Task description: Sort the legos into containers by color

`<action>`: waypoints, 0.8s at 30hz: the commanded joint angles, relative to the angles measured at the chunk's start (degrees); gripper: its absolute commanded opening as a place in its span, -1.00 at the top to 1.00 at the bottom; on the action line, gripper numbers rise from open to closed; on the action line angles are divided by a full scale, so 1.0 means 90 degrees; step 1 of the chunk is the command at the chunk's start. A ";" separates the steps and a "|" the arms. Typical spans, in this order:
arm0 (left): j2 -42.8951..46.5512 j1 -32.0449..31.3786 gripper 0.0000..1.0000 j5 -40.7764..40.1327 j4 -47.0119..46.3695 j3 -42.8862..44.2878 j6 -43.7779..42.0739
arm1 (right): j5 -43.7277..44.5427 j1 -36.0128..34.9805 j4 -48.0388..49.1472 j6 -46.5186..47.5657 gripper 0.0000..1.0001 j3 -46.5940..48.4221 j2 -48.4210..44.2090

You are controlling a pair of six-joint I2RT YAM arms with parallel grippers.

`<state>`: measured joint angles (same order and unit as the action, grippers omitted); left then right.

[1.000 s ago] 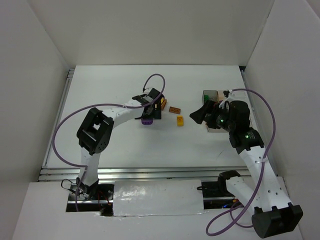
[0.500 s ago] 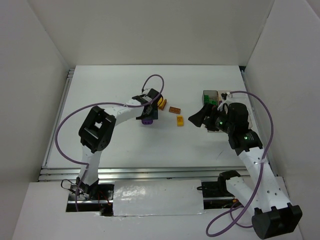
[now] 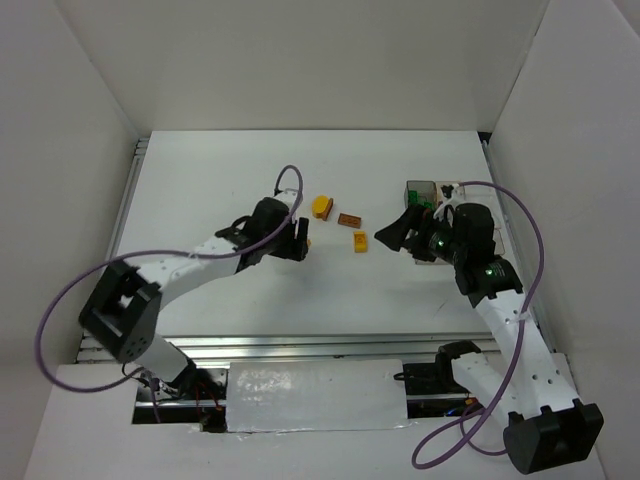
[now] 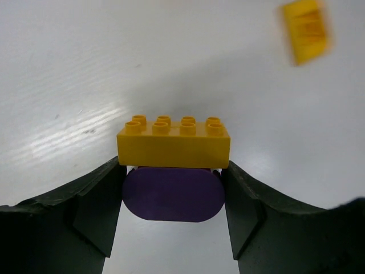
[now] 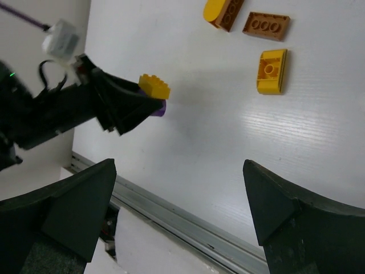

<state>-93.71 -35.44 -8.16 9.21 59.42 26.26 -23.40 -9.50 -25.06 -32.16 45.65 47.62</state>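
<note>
My left gripper pinches a purple rounded plastic brick with a yellow eight-stud brick stacked on it. Since a second ago it has pulled back near-left, uncovering the orange rounded brick. My right gripper, spread wide, hovers beside the compartmented clear plastic tray at right.

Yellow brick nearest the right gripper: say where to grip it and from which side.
Best pinch the yellow brick across its two long flat sides, coming straight down with the open right gripper. It lies flat, hollow underside up, both long sides free; the brown brick sits off one short end.
</note>
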 commanded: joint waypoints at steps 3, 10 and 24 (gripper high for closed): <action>0.2031 -0.0503 1.00 0.2154 -0.2243 -0.1103 -0.1559 | -0.0826 -0.0145 0.0761 -0.0614 -0.99 0.0084 0.0138; 0.2805 -0.1540 1.00 0.2636 -0.1719 -0.0755 -0.2477 | -0.0281 -0.1619 0.0479 -0.0830 -0.97 0.0397 0.0501; 0.2688 -0.2644 1.00 0.1942 -0.0360 0.0097 -0.3328 | -0.0877 -0.2410 0.0626 -0.1075 -0.13 -0.0394 0.0022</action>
<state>-69.69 -58.87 11.20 6.90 57.98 -1.19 -29.74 -29.47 -20.12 -42.17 43.53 48.73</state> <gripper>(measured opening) 0.753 0.595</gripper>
